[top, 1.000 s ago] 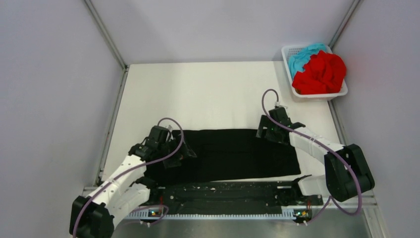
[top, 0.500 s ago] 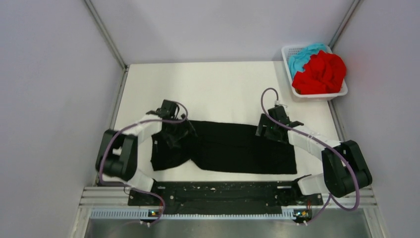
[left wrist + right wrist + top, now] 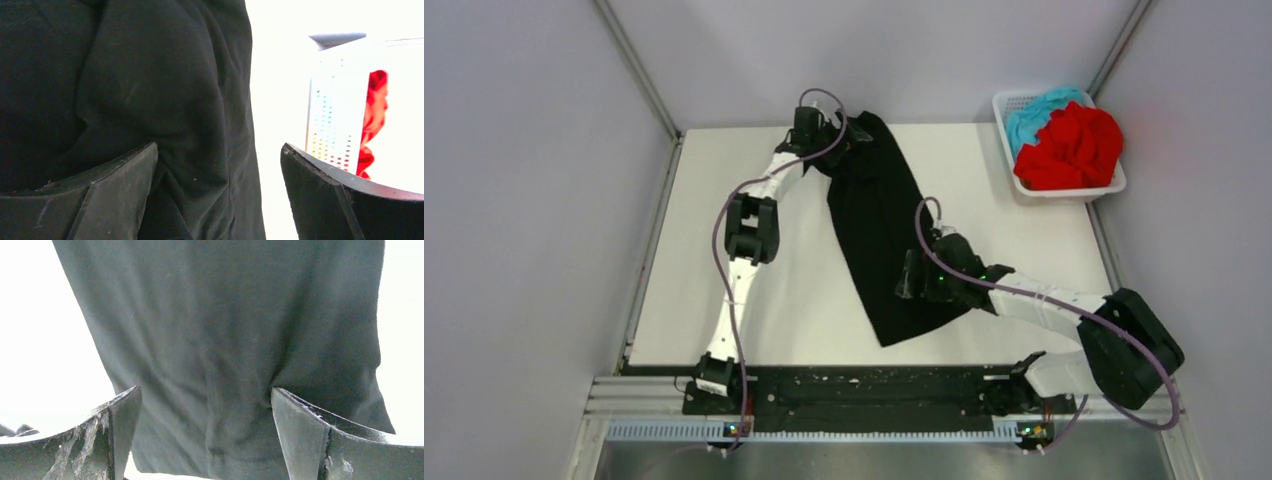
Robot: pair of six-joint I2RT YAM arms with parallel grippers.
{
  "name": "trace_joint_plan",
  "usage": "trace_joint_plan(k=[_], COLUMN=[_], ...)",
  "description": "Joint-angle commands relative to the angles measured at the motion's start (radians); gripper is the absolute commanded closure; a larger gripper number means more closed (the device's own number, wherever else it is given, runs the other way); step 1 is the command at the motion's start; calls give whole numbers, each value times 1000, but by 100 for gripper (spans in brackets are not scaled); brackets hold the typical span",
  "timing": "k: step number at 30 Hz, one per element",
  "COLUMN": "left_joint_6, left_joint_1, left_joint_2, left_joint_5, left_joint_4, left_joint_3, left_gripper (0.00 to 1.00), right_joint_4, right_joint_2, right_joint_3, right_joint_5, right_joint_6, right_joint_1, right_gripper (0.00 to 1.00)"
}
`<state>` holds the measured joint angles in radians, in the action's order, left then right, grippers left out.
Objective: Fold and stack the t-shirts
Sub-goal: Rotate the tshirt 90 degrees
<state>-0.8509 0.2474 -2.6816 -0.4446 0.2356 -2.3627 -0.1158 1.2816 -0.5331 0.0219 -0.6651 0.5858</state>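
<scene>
Now | black t-shirt [image 3: 879,230] swung diagonal | left end effector [image 3: 844,135] moved far

Black t-shirt [image 3: 876,225]: a long narrow band of plain cloth, lying diagonally on the table [image 3: 724,200] from the far edge near centre back toward me and to my right. Its far end is bunched and creased. Its near end is flatter, with a straight hem.

Red t-shirt [image 3: 1072,148]: a crumpled heap in the basket [image 3: 1069,192] at my far right corner.

Teal-blue t-shirt [image 3: 1032,112]: crumpled behind the red one and touching it.
</scene>
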Motion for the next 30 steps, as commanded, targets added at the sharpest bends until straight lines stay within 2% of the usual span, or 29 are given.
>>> trace_joint_plan(k=[1,3,6,14,18,22,25,30], left_joint_6=[-171,-198,-111,244,286,323,352,372], left_joint_1=[36,34,28,-43,-83,-84,-79,-79], left_joint_2=[-177,-182,-142,-1,12,44,104,292], left_joint_5=[-16,27,93,216,156,104,116,127], left_joint_4=[-244,-317,-339,-160,-170,-168,-141,-10], left_joint_3=[-133,-139,-134,-81,-97,-127,-127,-69], left_gripper=[1,1,1,1,2,1,1,1], right_joint_4=[-125,-138,-126,-142,-140,-146,-171,-208], right_joint_2=[171,210,238,275,240,198,167,61], right_joint_3=[-53,-108,-158,-204,-176,-197,-253,-326], right_joint_5=[182,198,272,326,347,311,269,122], right_joint_6=[-45,-9,40,106,126,151,181,190], right_joint_1=[218,290,345,351,352,351,351,351], right_gripper=[1,1,1,1,1,1,1,1])
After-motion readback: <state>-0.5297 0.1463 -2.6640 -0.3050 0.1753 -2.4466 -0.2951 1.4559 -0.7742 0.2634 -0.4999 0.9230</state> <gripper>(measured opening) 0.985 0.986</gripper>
